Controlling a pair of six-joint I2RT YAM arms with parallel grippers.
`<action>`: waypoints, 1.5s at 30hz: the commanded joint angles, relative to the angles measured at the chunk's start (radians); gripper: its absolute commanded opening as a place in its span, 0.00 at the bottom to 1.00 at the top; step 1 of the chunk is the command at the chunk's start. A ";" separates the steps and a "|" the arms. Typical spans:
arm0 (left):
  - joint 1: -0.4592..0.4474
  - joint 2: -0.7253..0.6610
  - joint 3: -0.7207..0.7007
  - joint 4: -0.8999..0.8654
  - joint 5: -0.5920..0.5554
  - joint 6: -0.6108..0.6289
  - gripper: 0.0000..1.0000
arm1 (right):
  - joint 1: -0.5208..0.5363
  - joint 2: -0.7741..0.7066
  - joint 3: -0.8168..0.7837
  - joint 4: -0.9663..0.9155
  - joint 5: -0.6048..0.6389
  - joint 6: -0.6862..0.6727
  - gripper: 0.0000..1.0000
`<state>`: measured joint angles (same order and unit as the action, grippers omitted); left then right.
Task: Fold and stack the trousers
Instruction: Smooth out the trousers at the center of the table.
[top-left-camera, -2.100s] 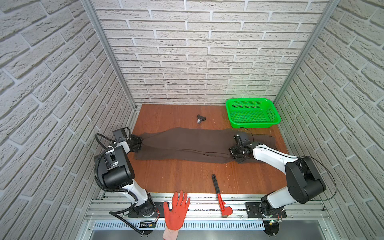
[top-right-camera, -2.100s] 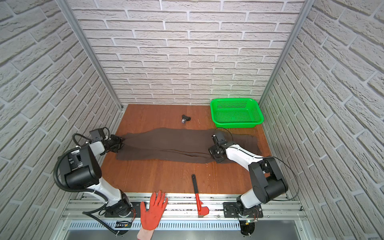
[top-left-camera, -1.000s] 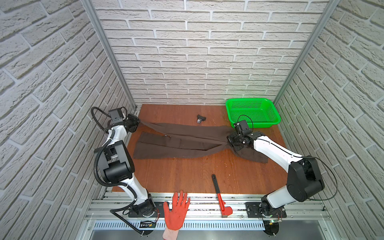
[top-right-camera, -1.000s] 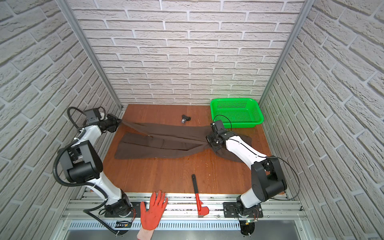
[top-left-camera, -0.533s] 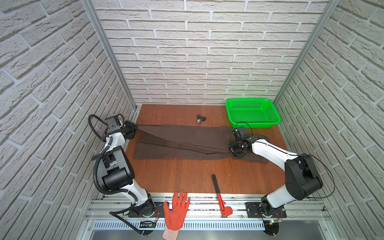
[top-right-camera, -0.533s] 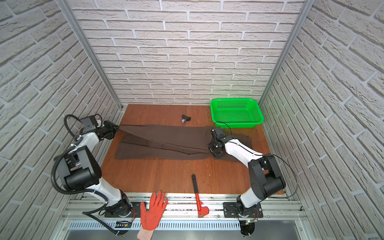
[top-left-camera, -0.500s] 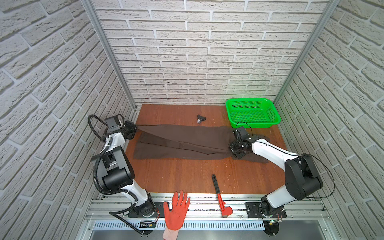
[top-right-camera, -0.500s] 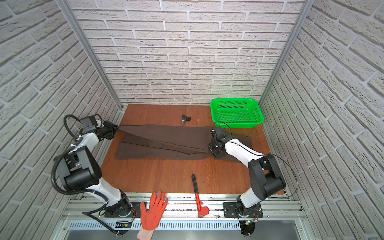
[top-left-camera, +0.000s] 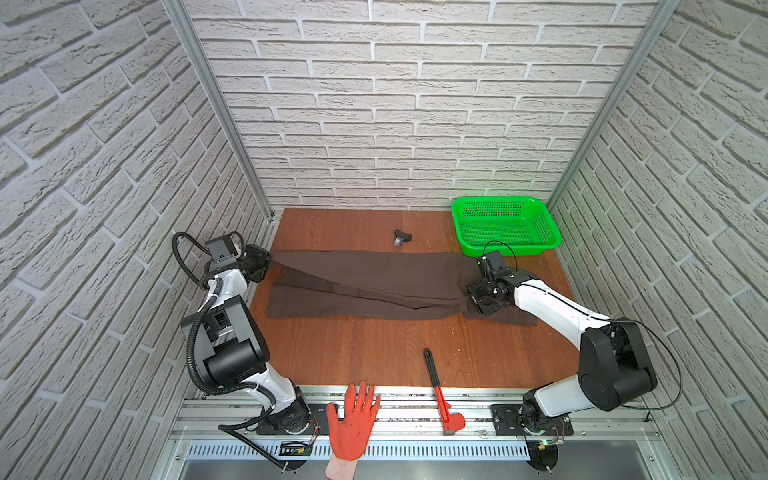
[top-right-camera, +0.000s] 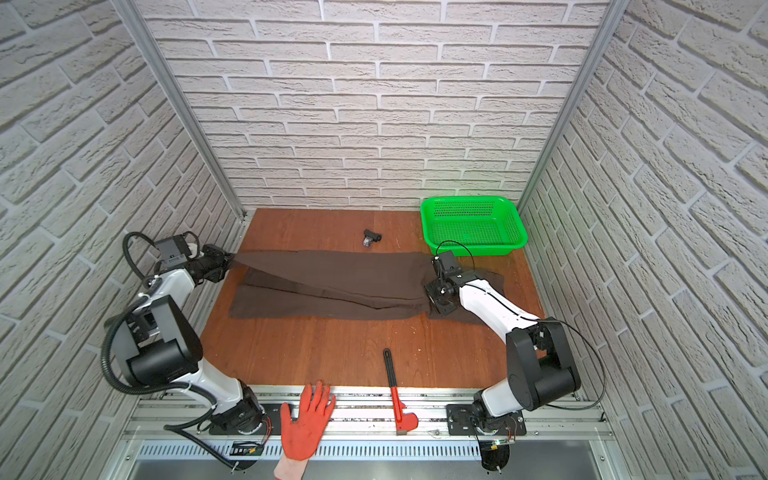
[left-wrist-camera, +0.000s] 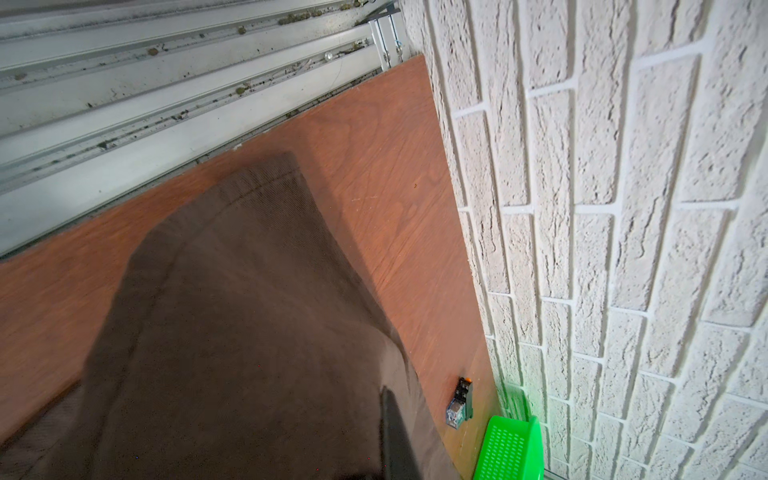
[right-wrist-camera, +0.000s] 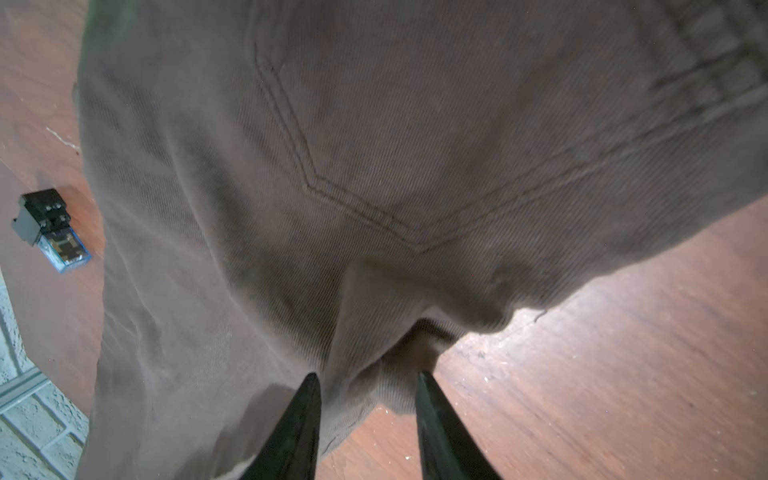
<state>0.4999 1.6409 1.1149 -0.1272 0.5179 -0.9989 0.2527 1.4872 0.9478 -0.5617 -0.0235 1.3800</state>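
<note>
I have the trousers stretched lengthwise across the back half of the table. The legs point toward the left edge. The waist end lies toward the right edge, just in front of the green basket in the back right corner.

My left gripper sits at the left edge, pressed together on the hem corner of one leg. That leg rises off the wood, pulled taut, and slants across the other leg, which lies flat with its hem nearer the front edge. In the left wrist view brown cloth fills most of the lower frame, and only a dark sliver of one finger shows.

My right gripper is low over the seat of the trousers, near the right edge. In the right wrist view its fingertips stand spread. A small bunch of cloth from the garment's edge lies between them, and it looks slack rather than squeezed. A stitched pocket seam runs across the cloth just beyond.

A small black part lies on bare wood between the trousers and the back edge, close to the cloth. In both top views I can see that it does not touch. A red wrench crosses the front edge, handle on the wood and head on the metal rail. An orange glove lies on that rail, left of the wrench.
</note>
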 joint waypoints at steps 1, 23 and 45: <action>0.025 -0.038 -0.010 0.060 -0.007 -0.001 0.00 | -0.015 -0.009 -0.033 0.022 -0.004 0.012 0.41; 0.048 -0.054 -0.062 0.066 0.006 0.009 0.00 | -0.073 0.039 -0.097 0.092 0.022 0.025 0.30; 0.003 -0.137 -0.192 -0.113 -0.185 0.093 0.67 | -0.077 -0.018 -0.008 -0.040 0.087 -0.114 0.37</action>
<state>0.4889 1.5864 0.9253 -0.1699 0.4030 -0.9501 0.1802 1.5063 0.9028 -0.5468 0.0109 1.3197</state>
